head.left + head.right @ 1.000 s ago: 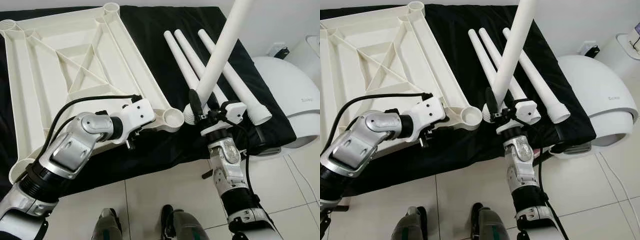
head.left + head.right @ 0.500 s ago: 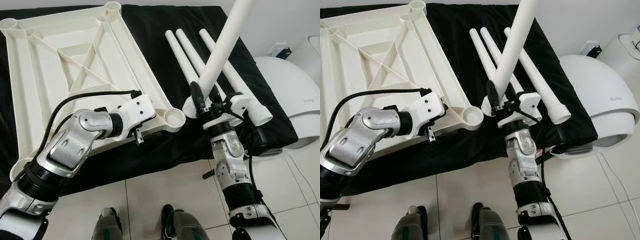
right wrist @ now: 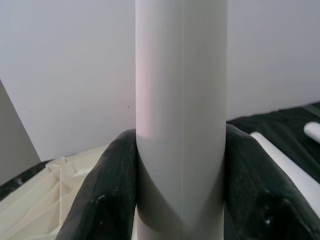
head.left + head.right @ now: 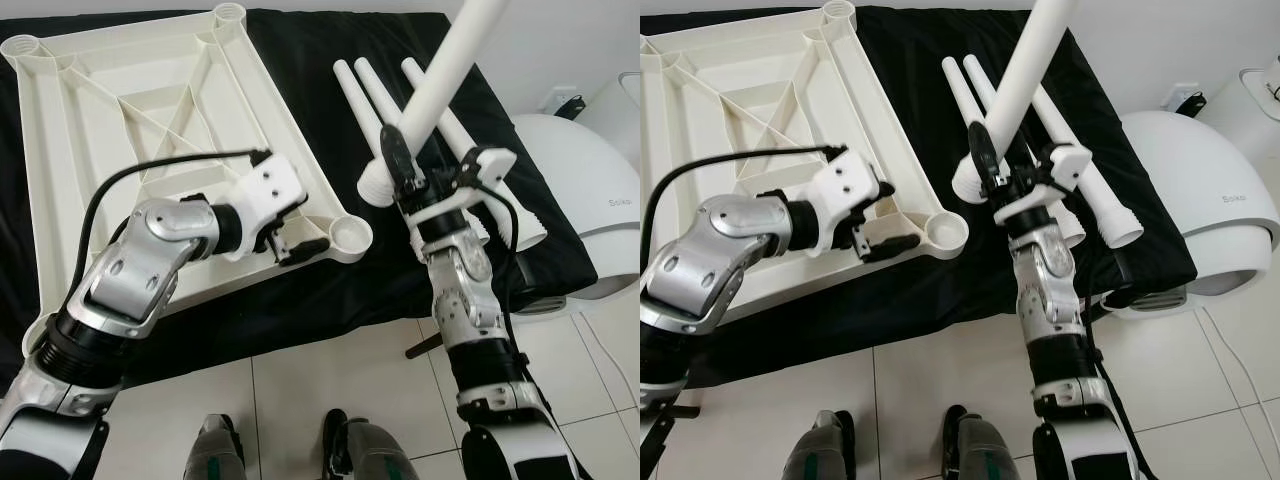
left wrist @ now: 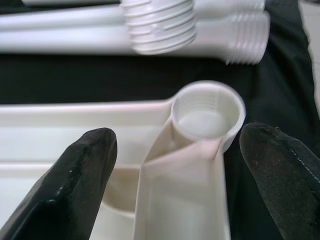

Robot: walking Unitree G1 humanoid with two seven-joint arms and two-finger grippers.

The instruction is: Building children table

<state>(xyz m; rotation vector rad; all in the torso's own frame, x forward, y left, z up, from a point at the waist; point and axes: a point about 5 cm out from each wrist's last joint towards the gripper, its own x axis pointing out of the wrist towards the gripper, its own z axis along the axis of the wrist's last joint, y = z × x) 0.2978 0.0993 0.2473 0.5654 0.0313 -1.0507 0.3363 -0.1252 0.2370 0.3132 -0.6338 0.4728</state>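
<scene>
The white table top (image 4: 150, 120) lies upside down on a black cloth, its near right corner socket (image 4: 349, 237) facing up. My left gripper (image 4: 300, 245) is open, its black fingers (image 5: 75, 185) standing either side of the rib that runs to the threaded socket (image 5: 207, 112). My right gripper (image 4: 415, 180) is shut on a white table leg (image 4: 440, 80), held tilted up to the right. The leg's threaded end (image 4: 375, 185) hangs above and a little beyond the socket. Three more legs (image 4: 525, 230) lie side by side on the cloth behind it.
The black cloth (image 4: 300, 60) covers a raised table under the parts. A white rounded appliance (image 4: 590, 200) stands at the right, next to the cloth's edge. A wall socket with a plug (image 4: 562, 100) sits behind it. Pale floor tiles (image 4: 330, 380) and my feet (image 4: 350, 450) are nearest.
My left gripper has risen a little beside the corner socket, its fingers now astride the rib. My right gripper has risen and carried the leg's threaded end up and away from me.
</scene>
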